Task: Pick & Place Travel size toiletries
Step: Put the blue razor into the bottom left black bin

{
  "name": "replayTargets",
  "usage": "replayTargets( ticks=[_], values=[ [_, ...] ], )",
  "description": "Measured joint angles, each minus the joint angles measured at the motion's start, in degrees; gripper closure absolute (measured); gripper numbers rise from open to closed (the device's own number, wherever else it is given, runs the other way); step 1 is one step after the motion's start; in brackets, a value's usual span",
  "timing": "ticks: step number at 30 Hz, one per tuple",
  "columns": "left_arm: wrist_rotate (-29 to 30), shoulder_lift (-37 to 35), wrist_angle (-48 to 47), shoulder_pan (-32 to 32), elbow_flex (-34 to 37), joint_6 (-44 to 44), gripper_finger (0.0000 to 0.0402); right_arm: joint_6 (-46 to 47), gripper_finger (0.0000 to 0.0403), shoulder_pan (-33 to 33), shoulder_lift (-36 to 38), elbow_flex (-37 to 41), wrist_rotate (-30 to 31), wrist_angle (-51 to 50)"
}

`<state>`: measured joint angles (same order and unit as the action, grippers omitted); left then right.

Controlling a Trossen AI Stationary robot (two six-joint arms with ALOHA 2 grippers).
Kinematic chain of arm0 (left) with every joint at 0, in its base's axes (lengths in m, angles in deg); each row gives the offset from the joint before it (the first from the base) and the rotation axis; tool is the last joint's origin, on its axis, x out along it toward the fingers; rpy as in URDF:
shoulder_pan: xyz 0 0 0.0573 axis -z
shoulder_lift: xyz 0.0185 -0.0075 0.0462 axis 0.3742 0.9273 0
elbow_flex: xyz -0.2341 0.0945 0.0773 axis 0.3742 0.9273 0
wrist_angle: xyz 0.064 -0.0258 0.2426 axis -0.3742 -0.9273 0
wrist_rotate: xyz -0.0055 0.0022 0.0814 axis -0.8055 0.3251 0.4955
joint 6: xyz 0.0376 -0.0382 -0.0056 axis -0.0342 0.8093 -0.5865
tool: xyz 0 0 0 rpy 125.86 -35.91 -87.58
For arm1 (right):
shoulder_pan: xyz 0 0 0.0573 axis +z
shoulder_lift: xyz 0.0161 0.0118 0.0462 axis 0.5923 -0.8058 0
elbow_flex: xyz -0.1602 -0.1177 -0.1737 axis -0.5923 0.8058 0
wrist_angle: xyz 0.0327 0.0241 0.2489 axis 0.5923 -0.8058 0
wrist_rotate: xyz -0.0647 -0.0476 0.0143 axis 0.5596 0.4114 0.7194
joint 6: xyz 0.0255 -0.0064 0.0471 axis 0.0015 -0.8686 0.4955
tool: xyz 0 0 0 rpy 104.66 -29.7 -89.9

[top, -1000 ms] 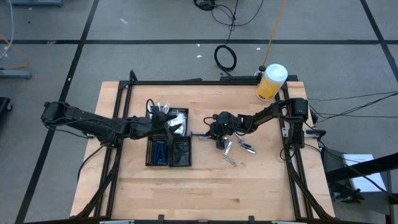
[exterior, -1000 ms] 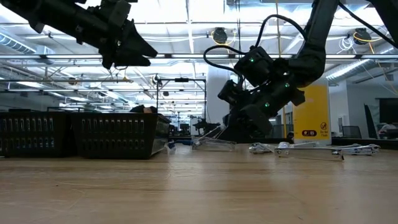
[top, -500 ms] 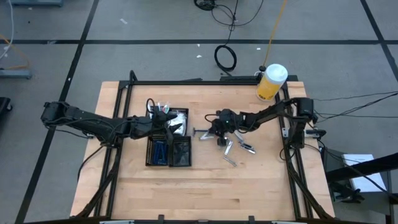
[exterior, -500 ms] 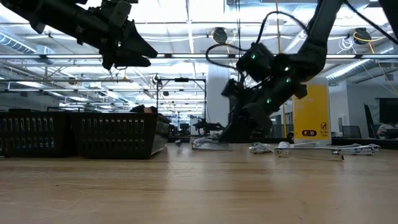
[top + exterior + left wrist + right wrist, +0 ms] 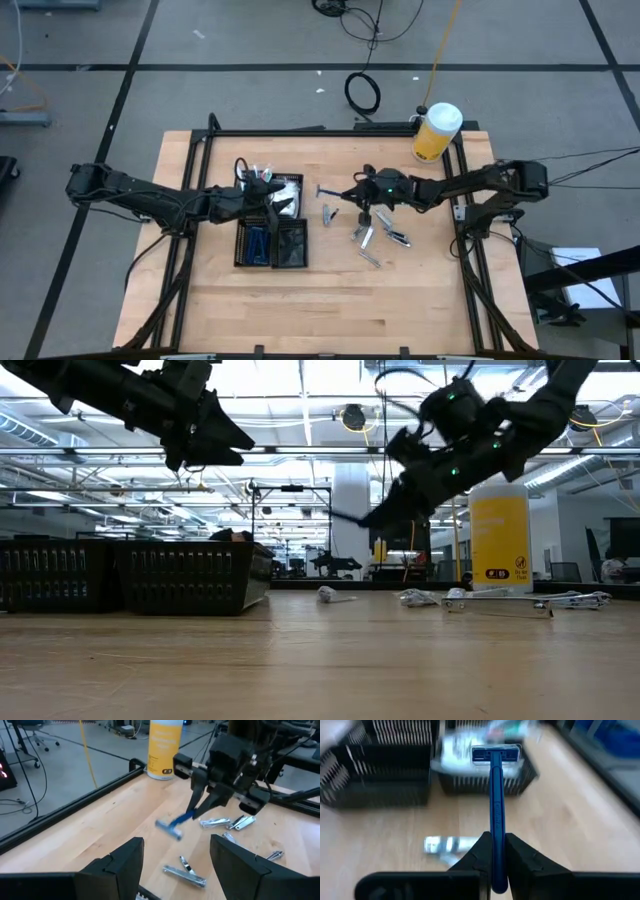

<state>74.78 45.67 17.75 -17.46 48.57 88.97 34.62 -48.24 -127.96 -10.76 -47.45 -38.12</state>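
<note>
Above the desk (image 5: 400,290), right gripper (image 5: 493,851) jaws now pinch a blue razor (image 5: 494,795), lifted clear and ready for the tray (image 5: 271,244); left gripper (image 5: 175,855) waits, jaws spread

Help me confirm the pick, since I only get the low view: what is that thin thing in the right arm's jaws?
Observer: The right gripper has its jaws shut on the handle of a blue plastic razor, head pointing away from the wrist.
Operator: Is it over the tray yet?
Observer: No. From above, the razor is over bare wood, between the black four-compartment tray and the small silvery metal pieces scattered on the table.
Operator: And the left arm?
Observer: The left gripper hovers over the tray's far end, jaws open with nothing between them.
</note>
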Motion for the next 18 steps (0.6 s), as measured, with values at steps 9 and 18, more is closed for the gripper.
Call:
replayTargets(
  ticks=[9,18],
  values=[
    [-3.46,1.46,7.25,-0.02,0.02,-2.87,0.0176,1.59,0.0381,2.38,3.93,6.90,-0.73,21.40],
    [-6.66,14.18,30.56,-0.04,0.04,-19.97,0.0176,3.31,0.0381,5.79,3.82,8.05,-7.86,33.50]
  ],
)
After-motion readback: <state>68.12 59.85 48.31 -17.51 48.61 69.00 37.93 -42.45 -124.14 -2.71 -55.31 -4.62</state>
